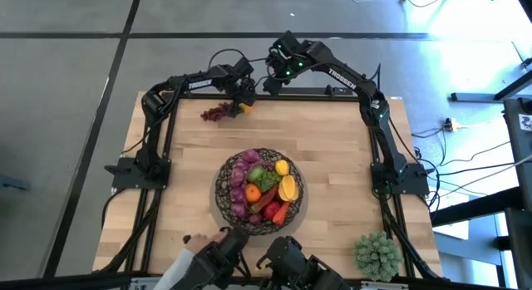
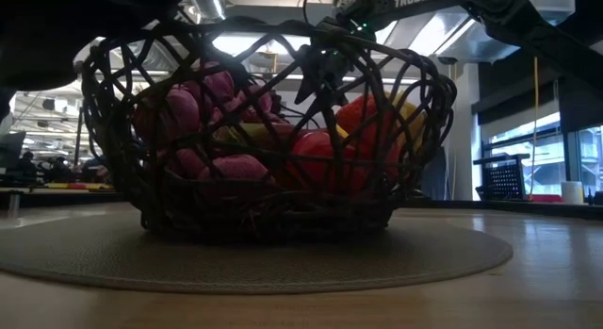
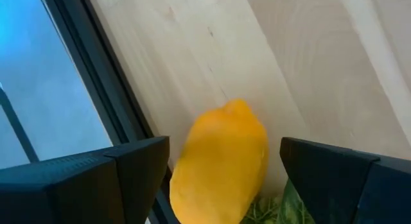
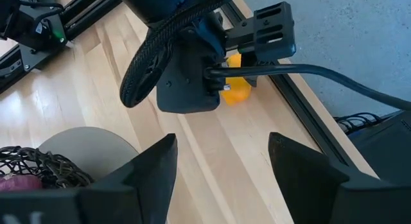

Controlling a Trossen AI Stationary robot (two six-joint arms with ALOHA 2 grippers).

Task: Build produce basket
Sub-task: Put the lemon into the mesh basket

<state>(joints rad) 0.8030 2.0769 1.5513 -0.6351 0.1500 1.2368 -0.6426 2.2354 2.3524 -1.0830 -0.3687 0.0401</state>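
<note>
The dark woven wire basket (image 1: 259, 190) stands on a round mat at the table's middle, filled with produce: purple onions, an orange, lemons, red peppers, green pieces. It also shows in the low view (image 2: 264, 150). A purple grape bunch (image 1: 218, 113) and a yellow lemon (image 3: 218, 163) lie at the table's far edge. My left gripper (image 1: 243, 103) is open and low over the lemon, one finger on each side of it. My right gripper (image 4: 218, 166) is open and empty, raised above the far edge next to the left arm. My left gripper's fingers (image 3: 135, 179) stand close on both sides of the lemon's middle (image 3: 192, 179), which lies on the table. A gap shows at one finger. I cannot tell whether the other finger touches the lemon.
A pale green spiky ball plant (image 1: 376, 253) sits at the near right corner. A person's hand (image 1: 199, 240) reaches in at the near edge, close to the basket. A green piece (image 3: 276, 208) lies beside the lemon. The table's black frame rail (image 4: 282, 89) runs just behind the lemon.
</note>
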